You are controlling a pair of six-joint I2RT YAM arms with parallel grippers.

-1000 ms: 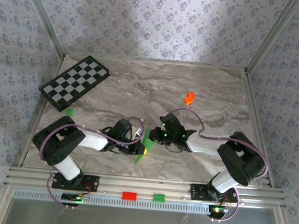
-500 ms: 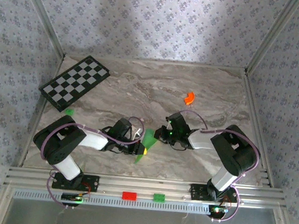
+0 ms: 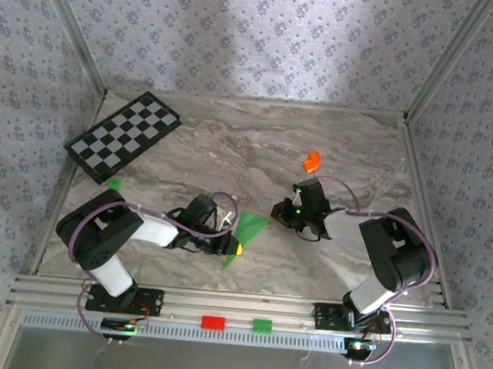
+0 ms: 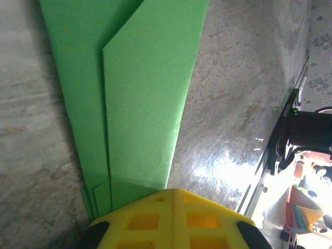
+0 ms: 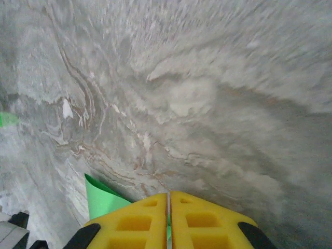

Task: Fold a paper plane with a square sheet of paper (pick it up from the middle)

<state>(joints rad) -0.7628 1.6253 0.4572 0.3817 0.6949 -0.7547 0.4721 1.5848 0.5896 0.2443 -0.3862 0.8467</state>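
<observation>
On the marble table, the checkered board lies at the far left corner. The paper plane, a folded green wedge, sits near the front centre. The left gripper is clamped on its middle. The right gripper has its fingers slightly apart at the paper's other corner, though it is unclear whether they pinch it. A small orange curved piece lies beyond it.

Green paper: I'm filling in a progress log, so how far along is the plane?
Done: the sheet is already folded into a long, narrow, layered dart, the paper plane. In hand: the left tool clamps its middle, and the right tool, slightly open, is near a green corner. Left: spreading the wings and setting it down, I'd guess.
</observation>
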